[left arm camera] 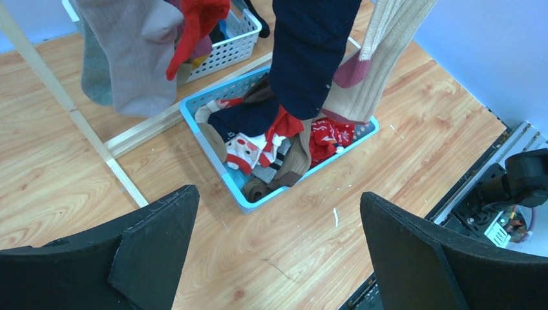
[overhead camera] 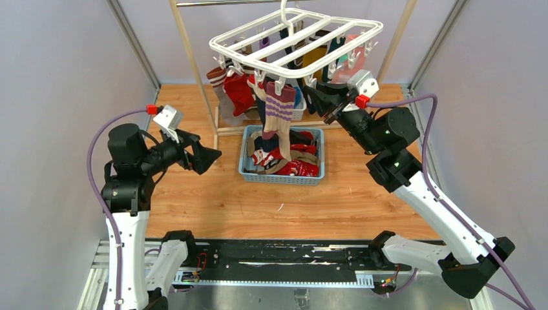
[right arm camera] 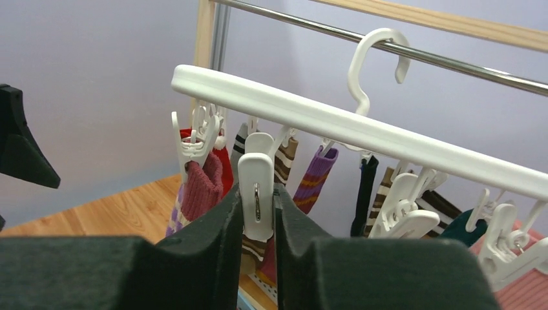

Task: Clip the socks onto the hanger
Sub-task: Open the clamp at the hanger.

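Right wrist view is the useful one. The right gripper (right arm camera: 257,197) is pinched onto a white clip (right arm camera: 256,161) that dangles from the near bar of the hanger (right arm camera: 310,116), one finger on each side. The fingers cover the clip's lower end, so I can't tell if any fabric is in its mouth. The hook (right arm camera: 375,58) sits over the metal rail (right arm camera: 465,68). More clips and the socks (right arm camera: 201,187) hang in a row behind, mostly bunched up, and the far right ones run off the edge of the shot.

From the top external view the hanger hangs tilted at the back of the table, above and just behind the blue basket (overhead camera: 281,179). The right arm reaches up under its front right corner, and the fingers show in front of the hanging fabric there. A long tan sock with purple stripes (overhead camera: 279,113) droops off the front edge down toward the basket.

The left gripper (left arm camera: 278,194) is spread wide and holds nothing. It hangs in the air well to the left of the basket, aimed at it. In the left wrist view the hanging pieces, like the navy sock (left arm camera: 310,58), are cut off at the top, so no clips show. The basket is a tangled pile of red, navy and tan, and it's hard to count the pieces.
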Controlling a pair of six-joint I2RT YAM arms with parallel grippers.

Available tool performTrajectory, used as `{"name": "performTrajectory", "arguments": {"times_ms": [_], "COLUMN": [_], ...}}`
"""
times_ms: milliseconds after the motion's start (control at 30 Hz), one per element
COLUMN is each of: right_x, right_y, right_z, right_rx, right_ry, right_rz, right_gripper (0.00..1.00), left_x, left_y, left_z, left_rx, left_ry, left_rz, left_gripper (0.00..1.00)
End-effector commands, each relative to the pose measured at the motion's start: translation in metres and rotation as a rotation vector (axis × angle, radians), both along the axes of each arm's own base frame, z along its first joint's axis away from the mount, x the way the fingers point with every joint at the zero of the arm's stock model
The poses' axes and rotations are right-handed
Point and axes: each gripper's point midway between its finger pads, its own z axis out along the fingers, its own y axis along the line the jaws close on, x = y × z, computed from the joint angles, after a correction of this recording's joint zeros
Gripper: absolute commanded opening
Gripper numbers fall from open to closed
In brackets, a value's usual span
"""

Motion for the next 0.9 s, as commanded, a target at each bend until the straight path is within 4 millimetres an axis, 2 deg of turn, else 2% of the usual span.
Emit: {"name": "performTrajectory", "arguments": {"times_ms": [0, 133, 267, 567, 767, 867], "right_x": [-0.005, -0.007, -0.014, -0.027, -0.025, -0.022], "right_y": [0.0, 0.005, 0.018, 0.056, 0.087, 0.103], "right_z": [0.014, 0.011, 0.008, 0.011, 0.009, 0.006], "right_rx": [0.013, -0.001, -0.012, 0.027, 0.056, 0.073], "right_ry": [-0.027, -0.015, -0.02, -0.04, -0.034, -0.017], "right_rz": [-0.002, 0.001, 0.002, -0.054, -0.112, -0.129], "right_gripper": [0.14, 0.0, 0.0, 0.0, 0.0, 0.0], "left_x": [-0.01, -0.014, -0.015, -0.023, -0.029, -0.026], "left_y": [-0.005, -0.008, -0.01, -0.027, -0.038, -0.047], "left_z": [0.013, 0.025, 0.046, 0.108, 0.143, 0.154], "left_rx": [-0.012, -0.038, -0.085, -0.237, -0.28, -0.301], "left_ry": [-0.024, -0.03, -0.05, -0.031, -0.043, -0.057], "left_rz": [-0.028, -0.037, -0.029, -0.099, -0.163, -0.194], "left_gripper": [1.0, 1.0, 1.0, 1.0, 1.0, 1.0]}}
